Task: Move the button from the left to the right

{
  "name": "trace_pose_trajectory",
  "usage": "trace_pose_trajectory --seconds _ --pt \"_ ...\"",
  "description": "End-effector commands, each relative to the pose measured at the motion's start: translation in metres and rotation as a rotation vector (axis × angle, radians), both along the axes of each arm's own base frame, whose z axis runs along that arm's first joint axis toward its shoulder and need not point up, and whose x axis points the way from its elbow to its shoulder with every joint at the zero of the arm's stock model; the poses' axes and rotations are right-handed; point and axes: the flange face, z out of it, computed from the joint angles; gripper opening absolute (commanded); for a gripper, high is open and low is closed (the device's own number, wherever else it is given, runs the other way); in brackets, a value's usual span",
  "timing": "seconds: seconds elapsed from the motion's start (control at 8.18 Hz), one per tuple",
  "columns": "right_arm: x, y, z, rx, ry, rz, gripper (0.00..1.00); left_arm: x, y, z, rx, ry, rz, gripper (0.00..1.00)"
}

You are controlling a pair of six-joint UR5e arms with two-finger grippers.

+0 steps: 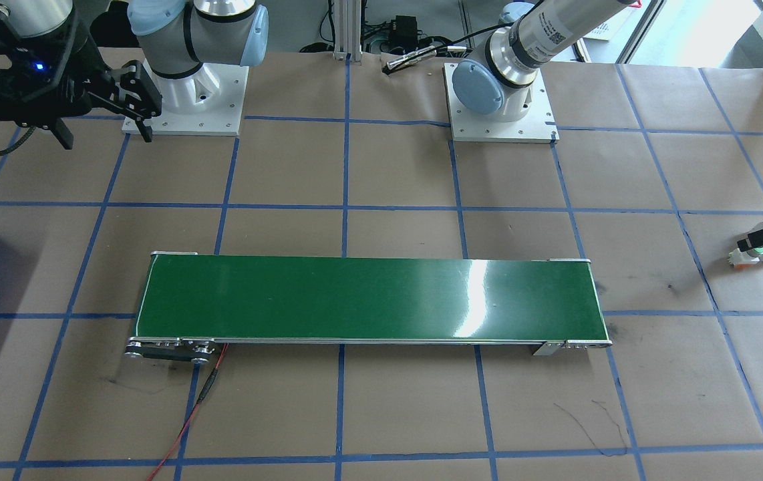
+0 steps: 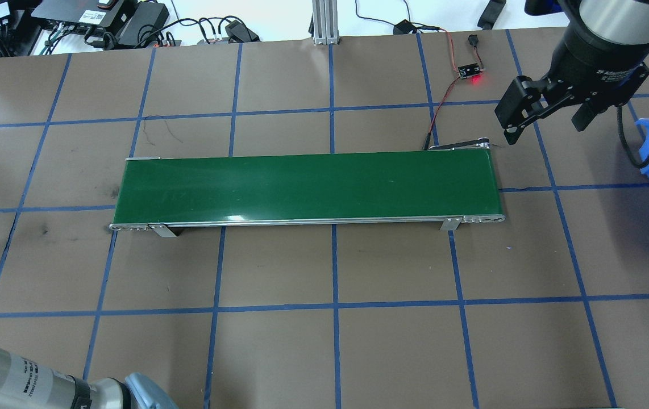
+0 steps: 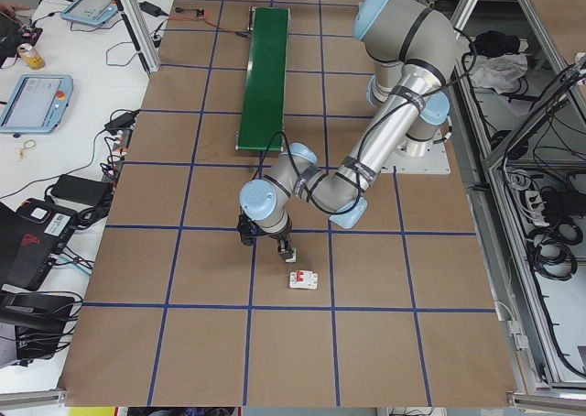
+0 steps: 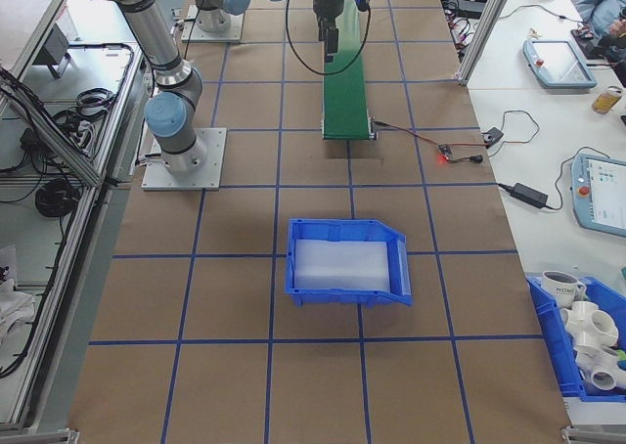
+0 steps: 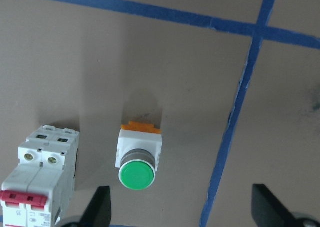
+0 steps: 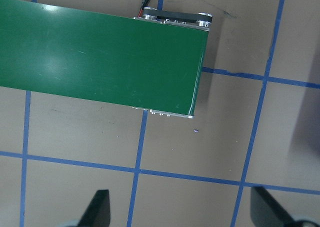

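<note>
1. We see the button lying on the brown paper of the bench, way out at the robot's left end, green cap toward the left wrist camera and orange base behind it. Nothing is touching it.
2. Just beside it sits a white circuit breaker with red levers, a small gap between the two.
3. The left pincer hangs right above that spot with its fingers spread wide. In the wrist view the button sits between the two fingertips but nearer the one on the breaker side, and neither tip touches it.
4. The green conveyor belt runs along the middle of the bench, well apart from the button, and its surface is bare.
5. The right pincer hovers over the belt's right end, beyond the far corner of it, fingers apart and holding nothing.
6. A blue bin sits at the right end of the bench, past the belt, with something pale lining its bottom.
7. A little board with a red light lies near the far edge, wired to the belt.
</note>
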Motion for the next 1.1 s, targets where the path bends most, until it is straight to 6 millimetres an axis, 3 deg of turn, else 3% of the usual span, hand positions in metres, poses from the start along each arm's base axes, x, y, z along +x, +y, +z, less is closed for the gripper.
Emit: trace_pose_trajectory --seconds 0.0,0.98 --pt "0.0 0.0 -0.001 0.001 0.0 -0.001 1.0 0.012 -0.004 -0.023 0.013 -0.04 -0.066 1.0" --pt "0.0 0.0 -0.001 0.001 0.0 -0.001 1.0 0.016 -0.007 -0.059 0.031 -0.01 -0.074 1.0"
